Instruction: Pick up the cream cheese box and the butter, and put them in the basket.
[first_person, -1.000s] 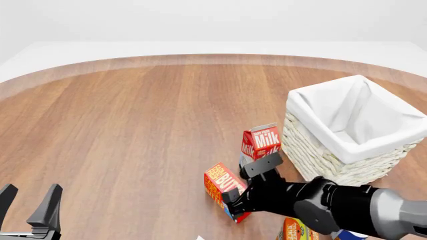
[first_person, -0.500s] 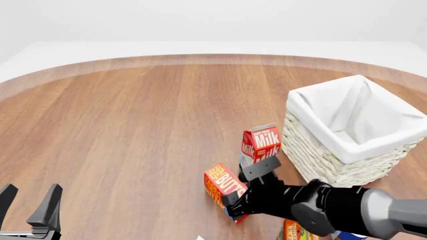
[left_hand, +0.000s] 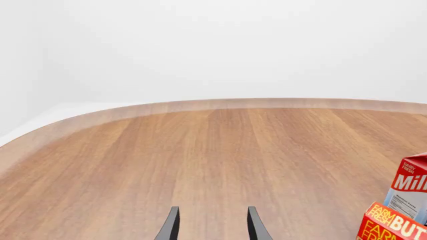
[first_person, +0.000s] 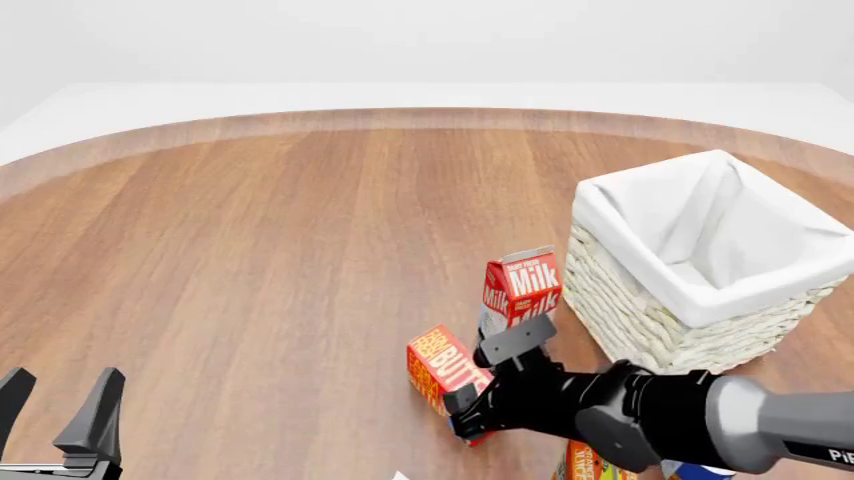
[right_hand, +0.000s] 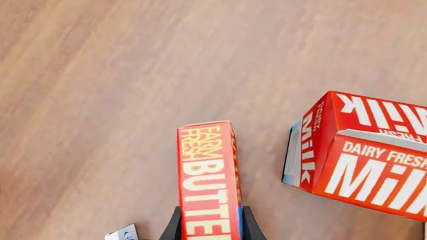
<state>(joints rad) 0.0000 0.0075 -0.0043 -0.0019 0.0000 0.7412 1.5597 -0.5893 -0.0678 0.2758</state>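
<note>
Early stage: right hand (first_person: 470, 400) pinching the butter (first_person: 438, 366) at its near end, carton resting on the tabletop (first_person: 267, 250) just beside the milk carton (first_person: 522, 287). Left hand (first_person: 60, 415) spread and idle, well apart. Basket (first_person: 641, 300) showing only lining; cream cheese box not clearly identifiable, both placements judged outstanding.

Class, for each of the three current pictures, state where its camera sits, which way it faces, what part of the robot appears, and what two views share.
Front view: fixed, above and behind the arms, facing forward and down at the basket; shows right gripper and left gripper.
Left wrist view: behind the left gripper, facing across bare table; fingers apart.
Right wrist view: behind the right gripper, facing down; fingers flank the butter.
Shared: all show the butter and milk carton.
</note>
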